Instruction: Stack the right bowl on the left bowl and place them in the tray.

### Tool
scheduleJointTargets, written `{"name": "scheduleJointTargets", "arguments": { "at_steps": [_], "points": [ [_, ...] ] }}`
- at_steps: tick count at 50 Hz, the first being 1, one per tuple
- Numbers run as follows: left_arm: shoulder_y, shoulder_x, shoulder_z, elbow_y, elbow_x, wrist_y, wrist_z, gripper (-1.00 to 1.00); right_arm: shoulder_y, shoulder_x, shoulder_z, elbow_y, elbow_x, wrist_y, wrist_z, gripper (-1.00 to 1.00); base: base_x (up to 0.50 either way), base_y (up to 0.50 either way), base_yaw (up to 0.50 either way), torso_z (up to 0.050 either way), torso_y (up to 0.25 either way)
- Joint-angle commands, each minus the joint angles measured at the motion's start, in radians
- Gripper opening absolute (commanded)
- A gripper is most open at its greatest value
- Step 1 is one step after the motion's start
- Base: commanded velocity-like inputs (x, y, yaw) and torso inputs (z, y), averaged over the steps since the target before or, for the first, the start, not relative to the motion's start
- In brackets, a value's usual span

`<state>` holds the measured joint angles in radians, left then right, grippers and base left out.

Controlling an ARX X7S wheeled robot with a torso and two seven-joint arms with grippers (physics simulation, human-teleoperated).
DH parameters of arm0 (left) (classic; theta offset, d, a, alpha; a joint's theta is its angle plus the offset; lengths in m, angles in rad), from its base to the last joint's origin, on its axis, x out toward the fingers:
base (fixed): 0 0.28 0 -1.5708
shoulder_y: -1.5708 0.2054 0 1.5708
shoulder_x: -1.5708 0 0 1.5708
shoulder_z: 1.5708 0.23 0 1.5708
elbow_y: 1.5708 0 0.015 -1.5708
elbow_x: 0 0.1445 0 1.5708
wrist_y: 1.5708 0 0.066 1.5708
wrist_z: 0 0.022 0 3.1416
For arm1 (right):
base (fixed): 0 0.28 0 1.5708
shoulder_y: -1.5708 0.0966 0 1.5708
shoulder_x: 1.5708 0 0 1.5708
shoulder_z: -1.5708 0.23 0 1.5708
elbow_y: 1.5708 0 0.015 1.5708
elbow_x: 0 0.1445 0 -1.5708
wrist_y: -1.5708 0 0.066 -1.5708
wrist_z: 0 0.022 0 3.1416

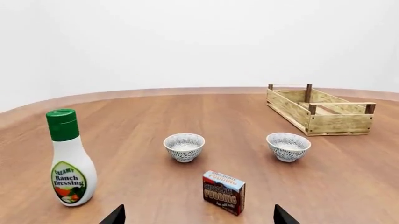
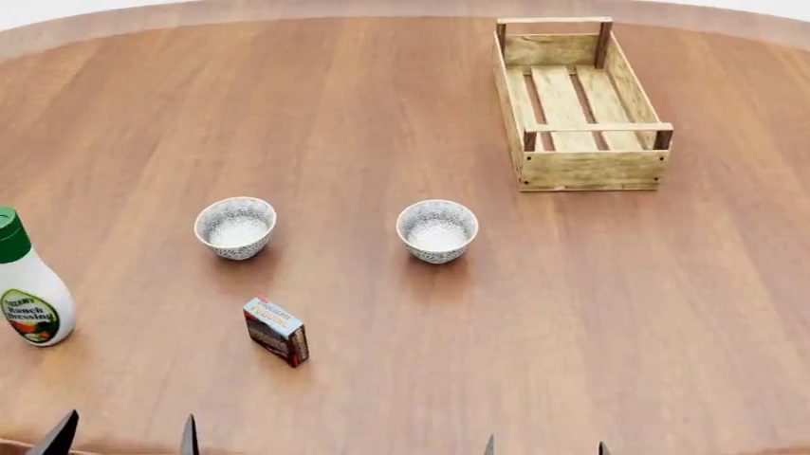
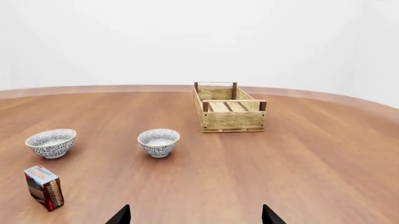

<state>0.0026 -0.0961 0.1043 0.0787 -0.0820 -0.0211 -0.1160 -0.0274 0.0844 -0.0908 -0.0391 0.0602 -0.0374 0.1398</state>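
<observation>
Two small patterned bowls stand apart on the wooden table: the left bowl [image 2: 235,227] [image 1: 184,146] [image 3: 51,143] and the right bowl [image 2: 438,229] [image 1: 288,146] [image 3: 158,142]. Farther back to the right lies the tray [image 2: 591,169] [image 1: 339,124] [image 3: 231,121], a long light-wood crate with nothing in it. My left gripper [image 2: 124,438] [image 1: 199,217] is open at the table's near edge, well short of the bowls, with only its dark fingertips showing. Likewise open and empty, my right gripper [image 2: 545,447] [image 3: 195,215] hangs at the near edge.
A ranch dressing bottle [image 2: 26,294] [image 1: 69,158] stands at the near left. A small red and blue pudding box [image 2: 276,331] [image 1: 224,192] [image 3: 44,187] stands just in front of the left bowl. The round table's edge [image 2: 379,8] curves behind the crate.
</observation>
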Motion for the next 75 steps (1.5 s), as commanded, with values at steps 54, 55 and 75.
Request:
{"name": "scheduleJointTargets", "arguments": {
  "at_steps": [54, 55, 75],
  "points": [
    [-0.444, -0.116, -0.01, 0.549, -0.178, -0.837, -0.083, 1.0, 0.335, 0.087, 0.021, -0.595, 0.23, 0.745, 0.089, 1.0, 0.25, 0.0, 0.0, 0.0, 0.0],
    [-0.445, -0.116, -0.009, 0.549, -0.178, -0.837, -0.084, 1.0, 0.335, 0.087, 0.021, -0.595, 0.231, 0.745, 0.09, 1.0, 0.5, 0.0, 0.0, 0.0, 0.0],
    [-0.446, -0.126, 0.006, 0.551, -0.183, -0.833, -0.095, 1.0, 0.346, 0.1, 0.023, -0.61, 0.25, 0.759, 0.106, 1.0, 0.5, 0.0, 0.0, 0.0, 0.001]
  ]
}}
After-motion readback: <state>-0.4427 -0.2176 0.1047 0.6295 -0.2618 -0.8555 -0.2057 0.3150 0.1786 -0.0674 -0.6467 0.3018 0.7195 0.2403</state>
